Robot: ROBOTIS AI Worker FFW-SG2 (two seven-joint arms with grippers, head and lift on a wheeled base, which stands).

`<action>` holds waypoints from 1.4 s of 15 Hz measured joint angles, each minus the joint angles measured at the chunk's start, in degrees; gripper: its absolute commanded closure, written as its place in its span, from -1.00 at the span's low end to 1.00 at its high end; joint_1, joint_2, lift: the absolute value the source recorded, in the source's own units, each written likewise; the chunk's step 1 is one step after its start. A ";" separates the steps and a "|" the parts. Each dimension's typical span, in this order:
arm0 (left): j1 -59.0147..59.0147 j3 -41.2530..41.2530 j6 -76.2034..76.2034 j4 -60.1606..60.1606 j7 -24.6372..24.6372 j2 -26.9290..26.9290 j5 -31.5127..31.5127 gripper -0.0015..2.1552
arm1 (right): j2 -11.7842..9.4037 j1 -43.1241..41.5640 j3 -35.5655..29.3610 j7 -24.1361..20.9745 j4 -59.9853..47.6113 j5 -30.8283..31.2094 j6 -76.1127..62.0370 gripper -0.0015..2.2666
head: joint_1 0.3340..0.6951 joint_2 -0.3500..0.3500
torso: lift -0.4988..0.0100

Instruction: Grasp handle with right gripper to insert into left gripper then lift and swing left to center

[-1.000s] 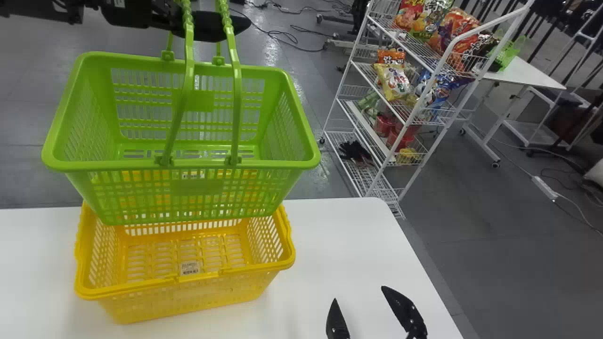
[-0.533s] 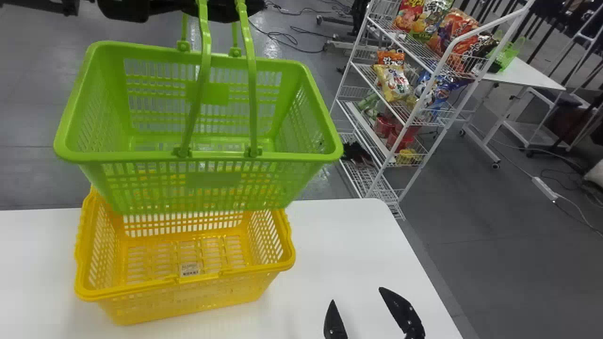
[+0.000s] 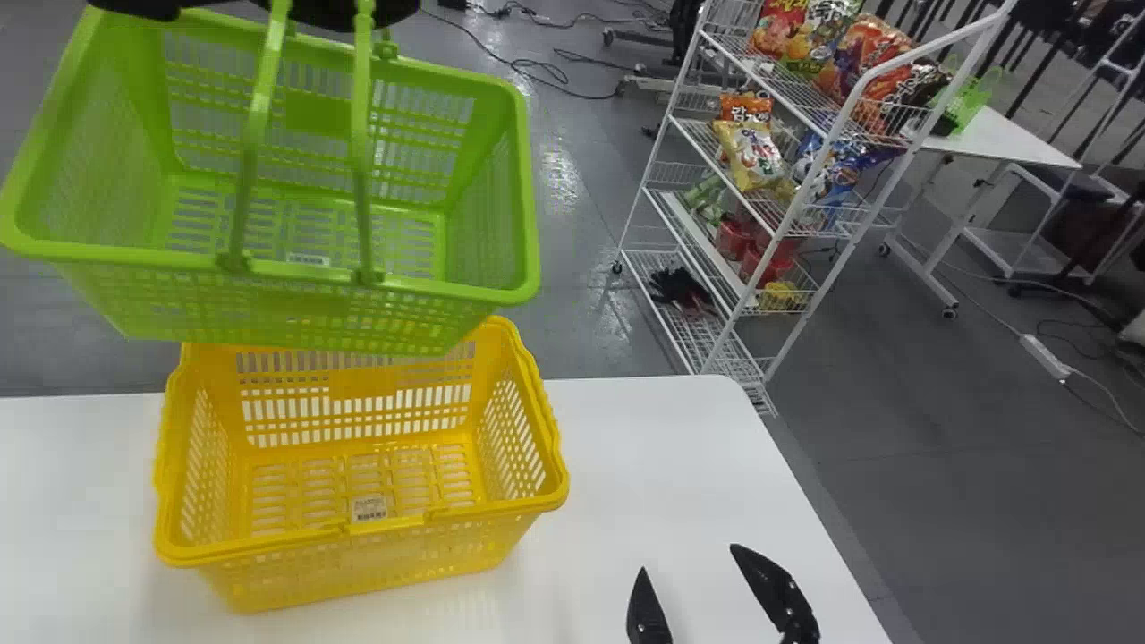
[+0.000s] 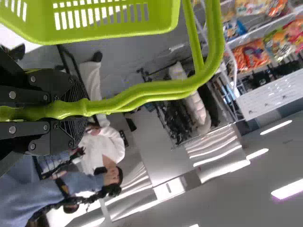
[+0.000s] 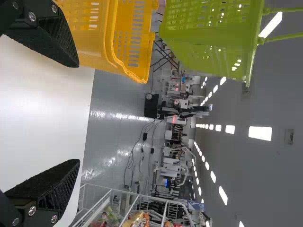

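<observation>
At the head view's top edge, my left gripper [image 3: 353,11] has the raised handles [image 3: 360,134] of the green basket [image 3: 295,268]. The left wrist view shows this gripper [image 4: 75,109] shut on the green handle [image 4: 156,92], with part of the green basket [image 4: 99,34] beside it. The basket hangs upright, slightly tilted, above and behind the yellow basket [image 3: 358,546]; its interior holds nothing visible. Low in the head view, my right gripper [image 3: 688,558] stands open over the table, away from both baskets. Its fingers are spread apart around nothing, and the right wrist view has this gripper [image 5: 77,112] too.
The yellow basket stands on the white table [image 3: 644,465], its near side toward me. Beyond the table's right side is a white wire rack [image 3: 716,259] with snack bags. A white side table [image 3: 1002,139] stands farther back at the right.
The green basket first shifted slightly right, then swung clearly left with my left gripper. More of the yellow basket is uncovered. My right gripper has stayed practically still.
</observation>
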 measured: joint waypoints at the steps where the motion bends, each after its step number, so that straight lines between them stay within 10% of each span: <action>1: -0.57 -0.86 0.01 -0.05 -0.44 2.46 -0.02 0.82 | -0.03 0.00 -0.03 0.00 0.00 0.00 0.08 -0.93 | 0.78 -0.71 | 0.60; 12: 4.86 -0.75 2.67 -6.99 -4.79 34.22 3.22 0.82 | -0.76 -0.91 -0.32 0.00 0.07 -0.20 2.31 -0.93 | 0.99 0.27 | 0.60; 21: 60.40 45.54 4.40 -28.22 -0.94 45.02 12.01 0.82 | -1.39 -0.99 -3.83 0.70 0.48 -2.98 2.26 -0.93 | 1.00 0.48 | 0.60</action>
